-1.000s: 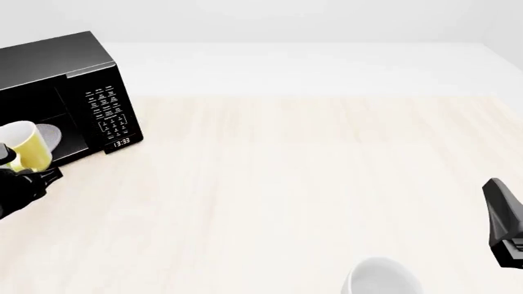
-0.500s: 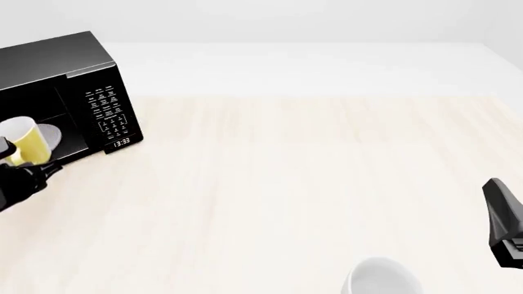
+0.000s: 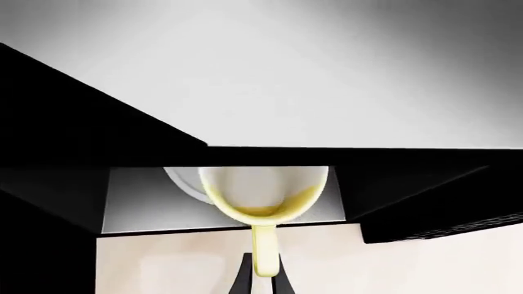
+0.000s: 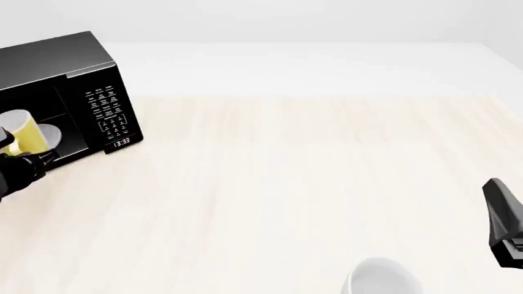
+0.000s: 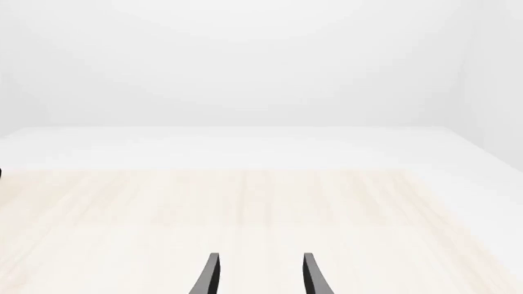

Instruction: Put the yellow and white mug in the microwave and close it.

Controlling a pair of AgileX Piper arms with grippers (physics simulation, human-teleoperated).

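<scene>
At the near edge: large all-white ceramic mug (image 4: 381, 277) stands on the pale wood-grain counter (image 4: 286, 184), well apart from the task's things; not the one wanted.
Right claw (image 5: 259, 275): empty, its two dark fingers parted with bare counter showing between them; parked low at the right side in the front view.
Left claw (image 3: 263, 283): two dark fingers pinch the loop handle of the small yellow mug with the white inside (image 3: 261, 195); closed on that handle.
Mug, position: held clear of the counter, tipped so its mouth faces the wrist camera, at the mouth of the big black boxy microwave (image 4: 73, 92), in front of the white round turntable plate (image 3: 184, 182).
Mug, handling: judged stiff, light, glossy and likely slippery; chippable against the oven frame. The thin handle lets the body swing, so it wants slow travel and uprighting before release.
Microwave door: open; the door itself is not seen in these views.
Keypad panel (image 4: 108, 113): white print, small clock below, right of the cavity.
</scene>
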